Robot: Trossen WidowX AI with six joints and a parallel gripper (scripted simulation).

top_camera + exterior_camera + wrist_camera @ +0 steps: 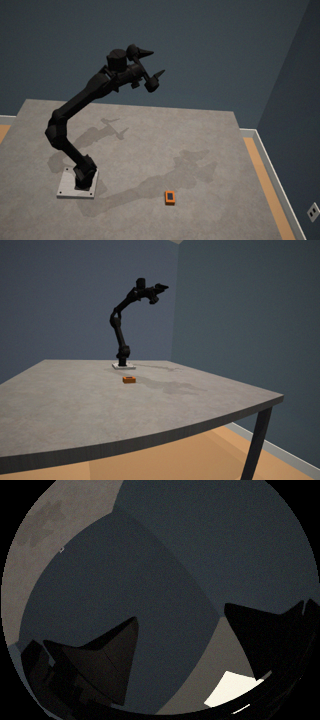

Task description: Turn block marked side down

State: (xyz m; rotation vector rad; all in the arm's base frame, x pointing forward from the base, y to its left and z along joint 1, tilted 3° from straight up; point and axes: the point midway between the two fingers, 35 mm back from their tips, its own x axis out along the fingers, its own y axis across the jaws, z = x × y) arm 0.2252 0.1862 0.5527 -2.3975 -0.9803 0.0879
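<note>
An orange block [169, 203] [128, 380] lies on the grey table [124, 219] [77, 420]. Its dark rectangular mark [170, 196] [128, 377] faces up. My gripper [159, 61] [183, 615] is open with its fingers wide apart and nothing between them. It is held high above the table, well above the block and away from it; it also shows high up in the exterior view. The wrist view does not show the block.
The arm's pale base plate [65, 186] [131, 367] is fixed to the table, left of the block in the top view and behind it in the exterior view. Walls stand beyond the table's edges. Shadows of the arm fall across the table near the block.
</note>
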